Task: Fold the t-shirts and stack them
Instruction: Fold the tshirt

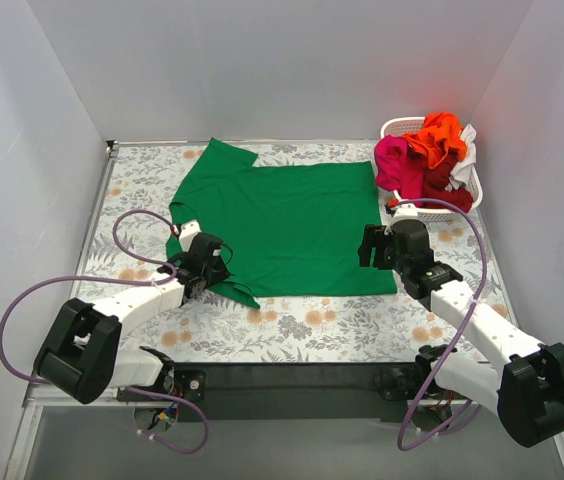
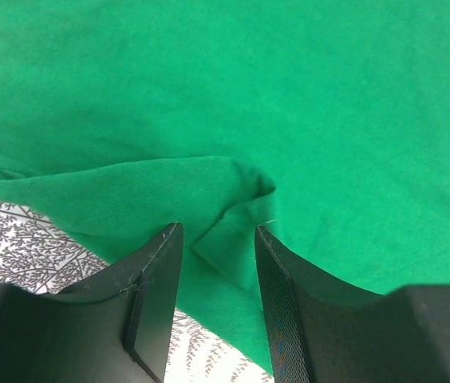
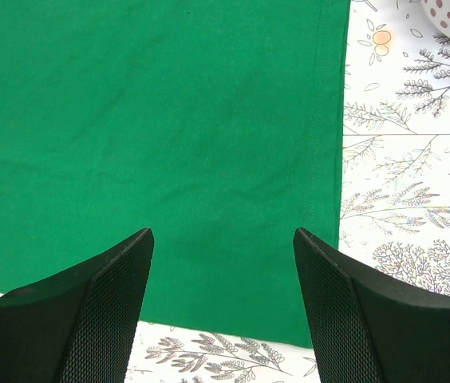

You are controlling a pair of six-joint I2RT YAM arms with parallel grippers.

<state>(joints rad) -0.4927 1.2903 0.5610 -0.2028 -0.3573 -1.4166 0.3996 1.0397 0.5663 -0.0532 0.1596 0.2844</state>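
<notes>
Between the left jaws, a green t-shirt (image 2: 289, 96) fold sits, contact unclear.

The solid green short-sleeved t-shirt (image 1: 292, 225) is soft, matt knit cloth. It is smooth over its body, with a stitched hem along one edge and a rumpled fold at its sleeve. Under it, the floral-printed table covering (image 1: 342, 320) looks flat and matt. Beyond the green t-shirt's far right corner, the white perforated basket (image 1: 394, 127) is smooth plastic. Heaped in the basket are the orange shirt (image 1: 440, 135), magenta pink shirt (image 1: 394, 160) and dark red shirt (image 1: 444, 182), all crumpled matt cloth. At the green t-shirt's hem, the black fingers (image 3: 113, 311) of the right gripper (image 3: 221, 235) are matt, with rough cross-hatched inner pads.
</notes>
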